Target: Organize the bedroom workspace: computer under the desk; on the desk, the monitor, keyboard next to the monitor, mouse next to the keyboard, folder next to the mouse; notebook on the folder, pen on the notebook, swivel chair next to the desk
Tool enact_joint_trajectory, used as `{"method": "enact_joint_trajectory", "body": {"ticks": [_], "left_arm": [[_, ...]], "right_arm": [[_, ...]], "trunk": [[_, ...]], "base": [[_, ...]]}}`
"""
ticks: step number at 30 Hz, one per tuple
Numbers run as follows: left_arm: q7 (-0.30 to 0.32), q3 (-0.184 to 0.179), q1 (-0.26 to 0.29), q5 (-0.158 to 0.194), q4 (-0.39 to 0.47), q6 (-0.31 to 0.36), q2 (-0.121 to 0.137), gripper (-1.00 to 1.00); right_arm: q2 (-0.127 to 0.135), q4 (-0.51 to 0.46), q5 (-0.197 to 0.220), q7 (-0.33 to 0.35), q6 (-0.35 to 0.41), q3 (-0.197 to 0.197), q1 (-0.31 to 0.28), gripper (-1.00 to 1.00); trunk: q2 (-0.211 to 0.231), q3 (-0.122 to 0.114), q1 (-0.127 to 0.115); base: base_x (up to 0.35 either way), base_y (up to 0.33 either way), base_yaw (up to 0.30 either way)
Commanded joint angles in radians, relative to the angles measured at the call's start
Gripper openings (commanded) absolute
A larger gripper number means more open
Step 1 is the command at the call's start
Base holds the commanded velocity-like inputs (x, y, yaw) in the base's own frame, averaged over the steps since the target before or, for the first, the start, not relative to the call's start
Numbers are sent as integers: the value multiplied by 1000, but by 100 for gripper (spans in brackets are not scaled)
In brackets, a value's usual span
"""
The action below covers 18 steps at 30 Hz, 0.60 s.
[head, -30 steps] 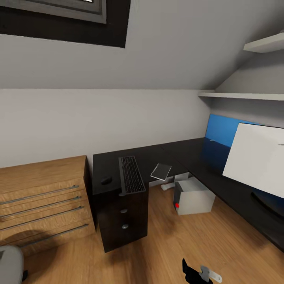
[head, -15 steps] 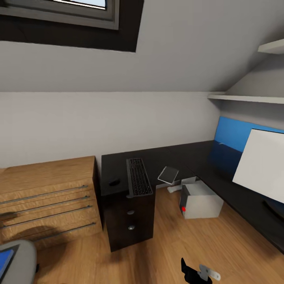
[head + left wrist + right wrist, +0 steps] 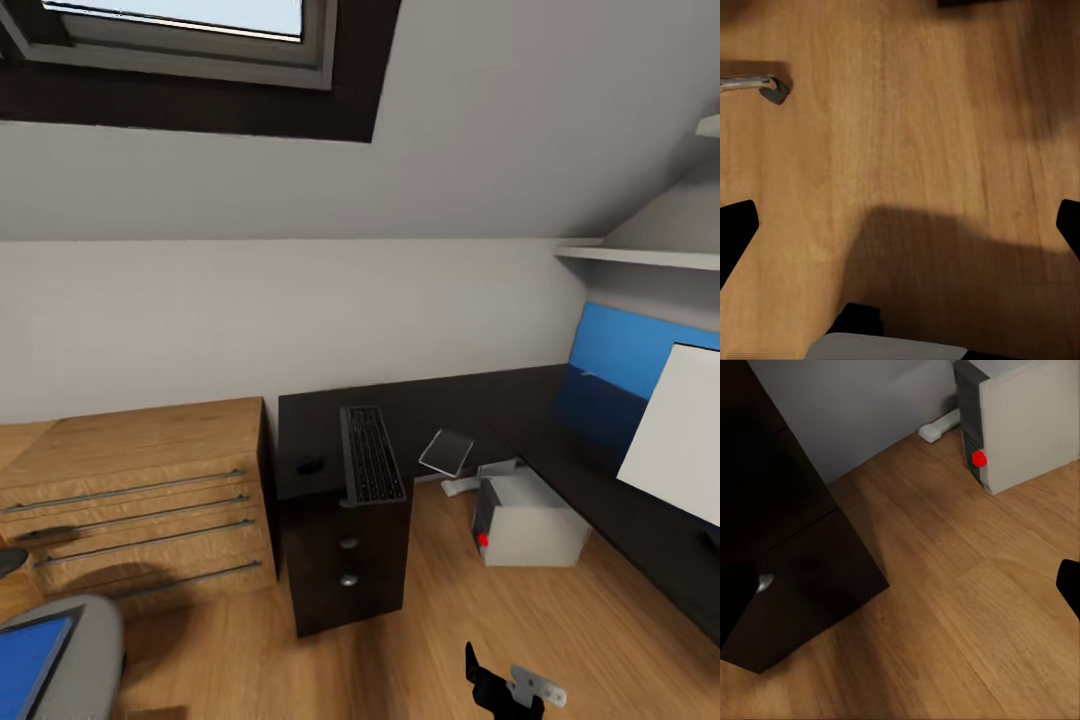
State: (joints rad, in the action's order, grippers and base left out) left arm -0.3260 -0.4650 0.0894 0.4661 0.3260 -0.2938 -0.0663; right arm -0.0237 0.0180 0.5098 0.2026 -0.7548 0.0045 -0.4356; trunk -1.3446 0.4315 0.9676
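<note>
Head view: the L-shaped desk [image 3: 480,400] runs along the far wall and down the right side. The keyboard [image 3: 372,455] lies at the front edge of the desk's left wing, above the black drawers [image 3: 347,560], its long axis running front to back and its near end slightly overhanging that edge. A small dark object, probably the mouse [image 3: 309,466], sits just beside it toward the left end of the desk. A thin pale flat item [image 3: 446,452], possibly the notebook, rests tilted at the front edge near the inner corner. The monitor [image 3: 680,430] stands on the right wing, white back toward the camera. The computer [image 3: 530,520] stands on the floor [image 3: 560,640] in the angle of the desk, partly beneath it; in the right wrist view its red dot [image 3: 979,458] faces the room.

The blue folder [image 3: 30,665] lies on the seat of the swivel chair [image 3: 85,650] at the lower left corner of the head view, well apart from the desk and beside the wooden chest of drawers [image 3: 130,500].

Judged from this layout, the folder is the next item to move; it lies on the left arm's side. In the left wrist view the left gripper [image 3: 900,225] has its fingers spread wide above bare floor. Of the right gripper [image 3: 505,685], whether the fingers are apart or together cannot be told.
</note>
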Motion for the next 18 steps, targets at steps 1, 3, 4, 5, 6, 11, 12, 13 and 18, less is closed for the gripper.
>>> {"method": "enact_joint_trajectory", "body": {"ticks": [1, 3, 4, 5, 6, 11, 12, 13, 18], "left_arm": [[-6, -9, 1, 7, -1, -4, 0, 100], [-6, -9, 1, 6, -1, -5, 0, 100], [-6, -9, 1, 6, -1, -5, 0, 100], [-6, -9, 1, 5, -1, -6, 0, 100], [-6, -9, 1, 4, -1, -6, 0, 100], [-6, -9, 1, 3, -1, -7, 1, 100], [-6, -10, 1, 3, -1, -7, 1, 100], [-6, -9, 1, 3, -1, -7, 1, 100], [-5, -8, 1, 4, -1, -6, 2, 100]], "right_arm": [[0, 2, 10, 9, -4, 1, -1, 100], [0, 2, 10, 9, -6, 1, 0, 100], [0, 2, 10, 9, -6, 1, 0, 100], [1, 2, 10, 9, -7, 1, 0, 100], [1, 2, 10, 9, -7, 1, 0, 100], [1, 1, 10, 9, -7, 1, 0, 100], [1, 1, 10, 9, -7, 1, 0, 100], [1, 1, 9, 9, -7, 1, 0, 100], [1, 0, 8, 9, -8, 2, 0, 100]], "trunk": [[7, -2, -4], [21, -8, -12], [28, -12, -15], [35, -15, -19], [42, -18, -23], [77, -34, -42], [84, -37, -46], [91, -40, -50], [126, -55, -69]], "base": [[0, 0, 284], [0, 0, 286], [0, 0, 286], [0, 0, 287], [0, 0, 287], [0, 0, 287], [0, 0, 288], [0, 0, 288], [0, 0, 288]]}}
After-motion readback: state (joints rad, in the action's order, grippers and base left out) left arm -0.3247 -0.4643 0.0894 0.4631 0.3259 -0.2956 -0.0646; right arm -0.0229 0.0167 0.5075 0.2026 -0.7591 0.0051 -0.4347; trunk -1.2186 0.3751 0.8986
